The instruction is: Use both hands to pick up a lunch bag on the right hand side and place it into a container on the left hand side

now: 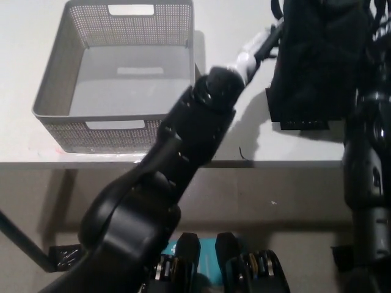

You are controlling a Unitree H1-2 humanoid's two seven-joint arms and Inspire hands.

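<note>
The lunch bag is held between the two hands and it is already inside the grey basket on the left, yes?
Not quite. In the head view the black lunch bag is between the left hand and the right hand, but it is to the right of the grey basket, not inside it. The basket holds nothing.

No text, label, brand or number can be read anywhere.
</note>
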